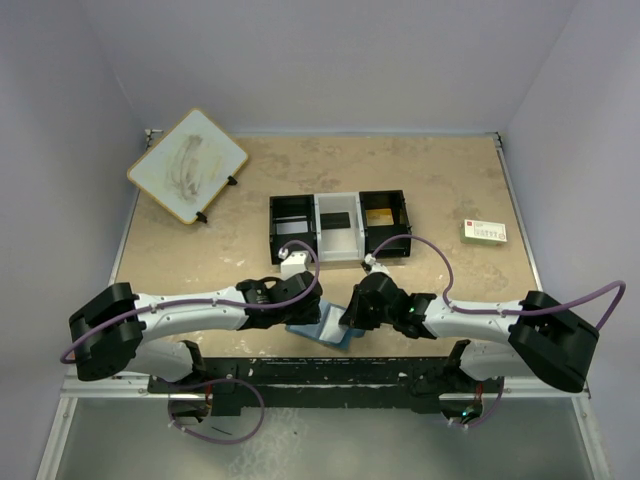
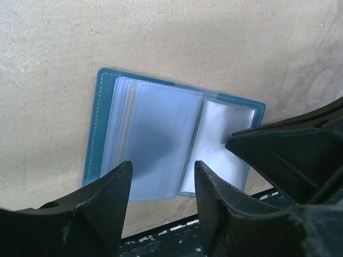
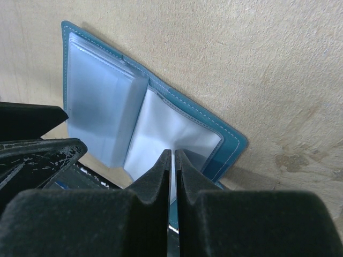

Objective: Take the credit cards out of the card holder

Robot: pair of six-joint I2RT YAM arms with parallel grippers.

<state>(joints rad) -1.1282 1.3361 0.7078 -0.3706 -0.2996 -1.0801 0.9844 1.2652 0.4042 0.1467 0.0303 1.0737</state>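
Observation:
The blue card holder [image 1: 325,330] lies open like a book at the table's near edge, between my two grippers. Its pale clear pockets [image 2: 155,139] fan out on the left half, and a single pocket [image 3: 171,128] covers the right half. No credit cards show in these pockets. My left gripper [image 2: 162,165] hovers open over the holder's near edge with nothing between its fingers. My right gripper [image 3: 172,151] is shut, its tips resting on the right-hand pocket; one of its fingers [image 2: 252,147] reaches in from the right.
A black-and-white three-compartment tray [image 1: 272,228] stands behind the holder, with a dark card [image 1: 335,218] and a gold card [image 1: 378,215] in it. A white printed box [image 1: 485,232] lies at the right. A tilted board [image 1: 188,165] stands at the back left.

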